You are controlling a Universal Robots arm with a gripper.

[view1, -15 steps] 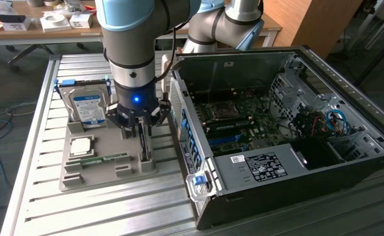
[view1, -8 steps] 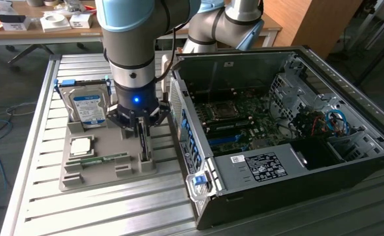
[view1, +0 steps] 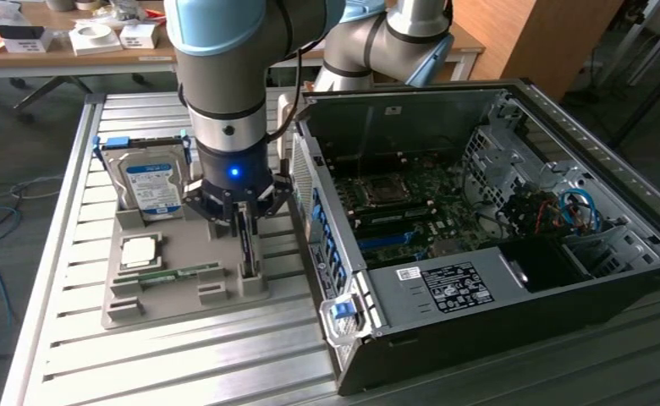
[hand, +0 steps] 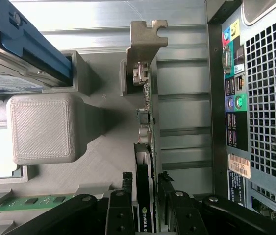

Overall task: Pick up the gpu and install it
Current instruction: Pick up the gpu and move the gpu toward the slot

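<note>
Surface finishes: desk (view1: 70,338), ribbed bare metal with a dull satin sheen; holder tray (hand: 42,129), matt grey plastic, its blocks finely ridged in layers; gpu (hand: 145,166), dark matt board with a bare grey metal bracket (hand: 147,34); pincer (hand: 146,182), matt black; computer case (hand: 270,98), perforated grey sheet metal at the back; hard drive (view1: 150,182), silvery metal with a glossy blue label

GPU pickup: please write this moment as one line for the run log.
hand: shut on gpu | gpu: on edge, seated in grey holder | computer case: open, beside holder
</note>
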